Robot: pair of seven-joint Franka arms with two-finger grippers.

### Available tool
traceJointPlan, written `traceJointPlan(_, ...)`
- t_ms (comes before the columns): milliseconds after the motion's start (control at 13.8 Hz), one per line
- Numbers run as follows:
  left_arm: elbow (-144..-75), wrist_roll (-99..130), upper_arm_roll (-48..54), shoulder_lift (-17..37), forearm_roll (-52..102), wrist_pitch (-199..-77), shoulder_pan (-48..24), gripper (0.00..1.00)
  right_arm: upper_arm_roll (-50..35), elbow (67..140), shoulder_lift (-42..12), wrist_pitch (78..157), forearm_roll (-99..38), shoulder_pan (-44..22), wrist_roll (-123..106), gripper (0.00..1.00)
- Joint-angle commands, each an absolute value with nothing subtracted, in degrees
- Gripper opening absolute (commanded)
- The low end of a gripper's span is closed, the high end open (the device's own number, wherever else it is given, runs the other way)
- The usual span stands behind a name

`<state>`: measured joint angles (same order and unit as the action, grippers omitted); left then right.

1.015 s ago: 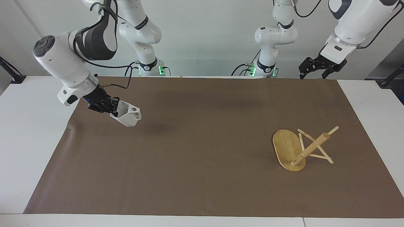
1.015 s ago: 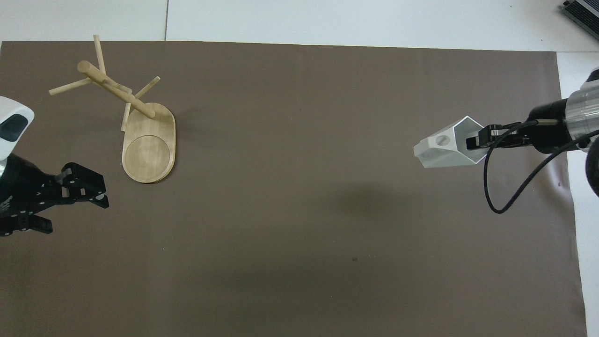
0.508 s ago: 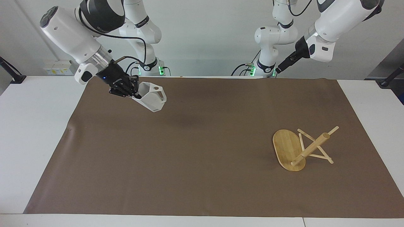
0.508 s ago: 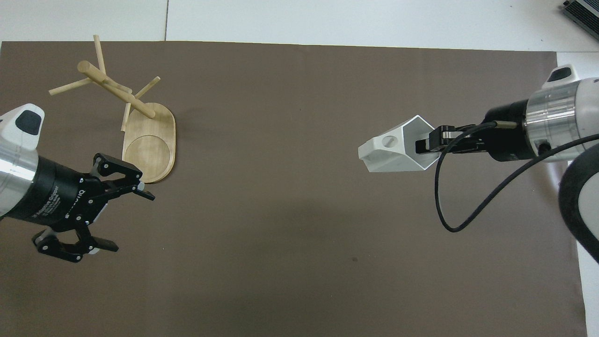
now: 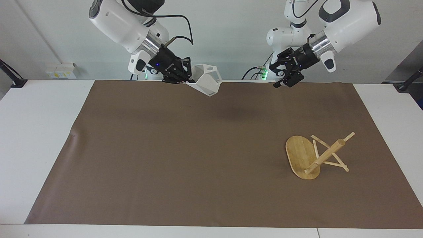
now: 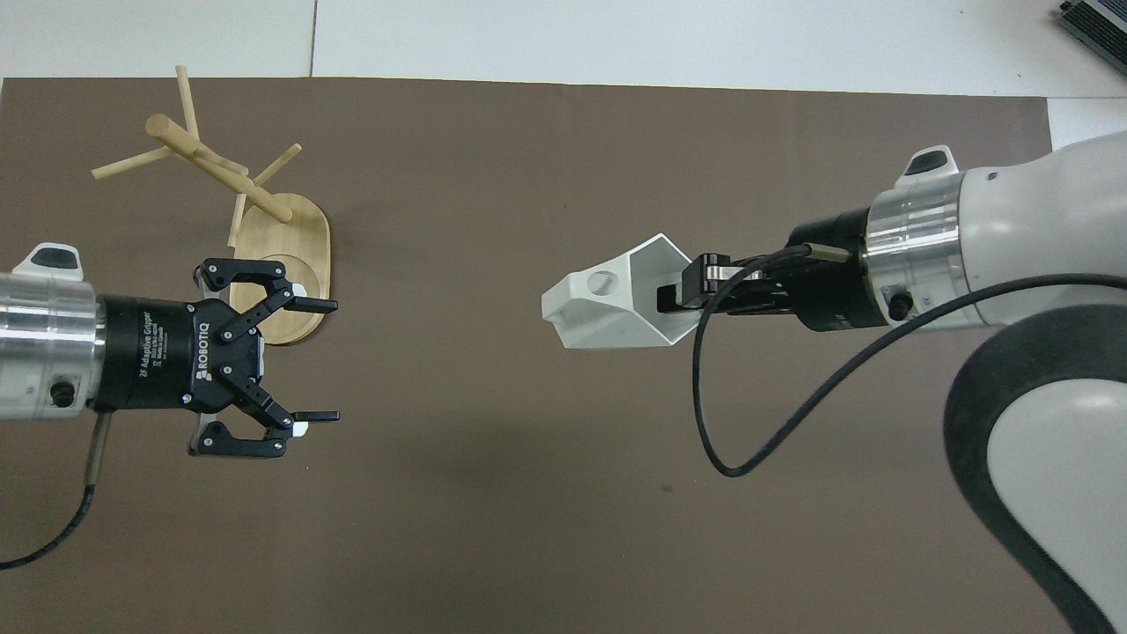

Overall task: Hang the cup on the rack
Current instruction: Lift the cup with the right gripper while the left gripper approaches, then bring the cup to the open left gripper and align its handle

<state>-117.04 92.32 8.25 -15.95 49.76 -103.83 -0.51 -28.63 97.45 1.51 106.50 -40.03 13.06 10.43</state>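
The white faceted cup [image 5: 206,81] [image 6: 607,299] hangs high in the air over the middle of the mat, tilted on its side with its handle's round hole showing. My right gripper [image 5: 189,79] [image 6: 678,295] is shut on the cup's rim wall. The bamboo rack [image 5: 310,155] [image 6: 282,264] stands upright on the mat toward the left arm's end, resting on its oval base, its post [image 6: 220,172] and pegs up in the air. My left gripper [image 5: 284,81] [image 6: 317,361] is open and empty, raised in the air, partly over the rack's base in the overhead view.
A brown mat [image 5: 198,148] covers most of the white table [image 5: 33,132]. A dark device corner [image 6: 1092,22] sits at the table's farthest edge toward the right arm's end.
My right gripper has lifted the cup higher and carried it toward the table's middle. My left gripper has swung in over the mat, toward the middle, and stays open.
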Motion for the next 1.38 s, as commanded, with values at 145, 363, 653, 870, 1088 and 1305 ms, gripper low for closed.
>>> traceJointPlan(145,-128.4,95.9,8.6,-23.0,62.0,-113.0,-3.2,1.00,-32.2,98.3,1.0,112.1,-42.0,12.7,15.7,0.00)
traceJointPlan(363,-128.8,97.5,8.8,-23.2,64.7,-117.6,-6.0,1.00,-32.2,98.9,-0.7,115.6,-43.3,9.0,15.8,0.00)
traceJointPlan(653,-129.5,98.3,8.8,-22.9,66.7,-123.2,-9.8,1.00,-32.2,98.9,-3.6,120.0,-43.4,4.1,16.7,0.00)
traceJointPlan(870,-129.5,98.8,8.7,-21.7,66.7,-125.3,-10.7,1.00,-32.2,98.7,-4.7,123.6,-49.4,2.9,18.7,0.00)
traceJointPlan(1088,-129.5,94.9,8.6,-21.3,66.5,-124.3,-10.7,1.00,-32.2,98.7,-4.7,123.6,-49.7,3.0,18.7,0.00)
traceJointPlan(1305,-128.7,94.2,8.3,-20.3,66.5,-123.4,-9.1,1.00,-32.2,98.6,-4.9,123.0,-49.7,3.1,18.6,0.00)
